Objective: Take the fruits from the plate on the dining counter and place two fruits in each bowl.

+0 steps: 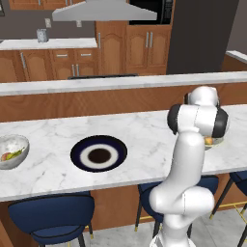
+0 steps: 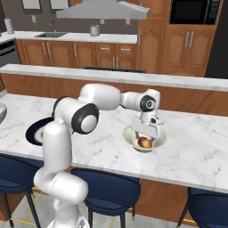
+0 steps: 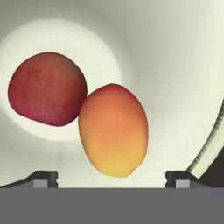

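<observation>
The pale cream-green bowl point(image 2: 129, 136) stands on the dining counter point(image 2: 196, 156), and my gripper point(image 2: 147, 133) hangs open just above it. In the hand view the red fruit point(image 3: 47, 89) and the orange fruit point(image 3: 113, 130) lie side by side, touching, on the bowl's floor point(image 3: 175, 65), with my gripper point(image 3: 111, 178) spread wide and apart from both. The navy plate point(image 1: 99, 154) sits bare at the counter's middle. At the far left, the silvery-grey bowl point(image 1: 14, 142) holds the peach-coloured fruit point(image 1: 6, 156) and the yellow-green fruit point(image 1: 16, 154).
Dark blue stools point(image 1: 50, 217) stand under the counter's near edge. Behind the counter rises a higher marbled ledge point(image 1: 96, 84), then wooden kitchen cabinets point(image 2: 102, 53) and a range hood point(image 1: 103, 12). My own arm point(image 1: 188, 159) blocks part of the cream bowl in the left base view.
</observation>
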